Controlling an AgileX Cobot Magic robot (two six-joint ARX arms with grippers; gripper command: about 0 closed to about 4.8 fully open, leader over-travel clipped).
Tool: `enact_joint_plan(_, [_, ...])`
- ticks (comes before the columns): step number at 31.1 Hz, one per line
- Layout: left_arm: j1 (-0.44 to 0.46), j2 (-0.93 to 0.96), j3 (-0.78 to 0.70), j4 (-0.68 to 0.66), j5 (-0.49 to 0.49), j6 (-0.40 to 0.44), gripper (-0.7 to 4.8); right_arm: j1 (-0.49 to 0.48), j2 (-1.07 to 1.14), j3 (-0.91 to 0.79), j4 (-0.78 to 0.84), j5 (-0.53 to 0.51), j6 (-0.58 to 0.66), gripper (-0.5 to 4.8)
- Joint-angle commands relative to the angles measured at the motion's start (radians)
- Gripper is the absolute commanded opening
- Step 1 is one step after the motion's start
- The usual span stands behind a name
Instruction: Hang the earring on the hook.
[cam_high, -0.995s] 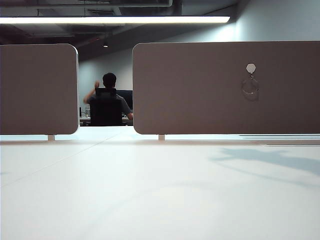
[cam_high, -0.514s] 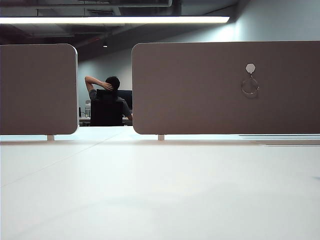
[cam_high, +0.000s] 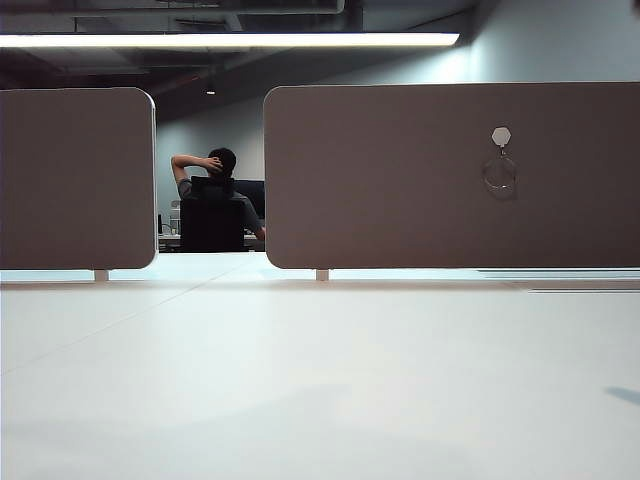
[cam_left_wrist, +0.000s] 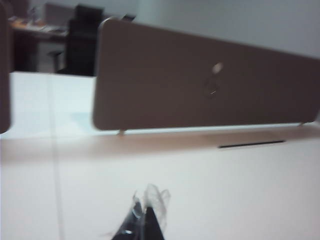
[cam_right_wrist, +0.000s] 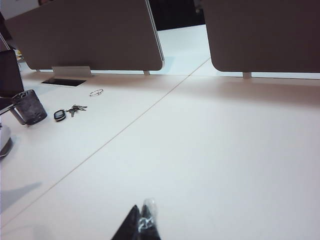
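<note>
Hanging from the hook (cam_high: 501, 135) on the right-hand desk divider (cam_high: 400, 180), the earring (cam_high: 499, 175) already sits where the task wants it: the white hexagonal base is stuck high on the panel and the silver hoop dangles straight below it at six o'clock, flat against the board, its plane parallel to the panel face. In the exterior view neither of my arms shows; only a faint shadow (cam_high: 625, 396) touches the white table (cam_high: 320, 380) at the far right edge. My left gripper (cam_left_wrist: 145, 220) has its fingers nearly closed, with clear film at their tips, low over the table; from it the hook (cam_left_wrist: 217, 68) and the hoop (cam_left_wrist: 211, 89) lie toward one o'clock, well apart, across open tabletop, both blurred. My right gripper (cam_right_wrist: 141, 222) is pinched closed and empty, and its camera faces another stretch of desk: a dark pen cup (cam_right_wrist: 27, 107), a bunch of keys (cam_right_wrist: 70, 111) and a small ring (cam_right_wrist: 96, 92) lie toward ten o'clock, and neither hook nor earring appears there. So of my two arms, only the left shows itself facing the target. I judge the hanging done; any further move looks like plain retreat, keeping clear of the panel so the hoop is not knocked off.
</note>
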Motion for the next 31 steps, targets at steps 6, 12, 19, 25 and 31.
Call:
enact_joint_plan(6, [-0.001, 0.011, -0.216, 0.159, -0.046, -0.069, -0.06, 0.002, 0.0, -0.197, 0.17, 0.082, 0.003, -0.06])
enact_joint_plan(12, [0.0, 0.01, -0.335, 0.293, -0.105, -0.068, -0.06, 0.002, 0.0, -0.27, 0.2, 0.122, 0.009, -0.06])
enact_joint_plan(19, [0.0, 0.011, -0.401, 0.245, -0.152, -0.072, -0.06, -0.004, 0.001, -0.275, 0.168, 0.191, -0.106, -0.05])
enact_joint_plan(25, [0.001, 0.01, -0.401, 0.316, -0.29, -0.064, -0.06, -0.085, 0.003, -0.275, 0.224, 0.216, -0.106, -0.05])
enact_joint_plan(31, [0.008, 0.01, -0.401, 0.444, -0.351, -0.064, -0.06, -0.285, 0.003, -0.275, 0.363, 0.228, -0.063, -0.05])
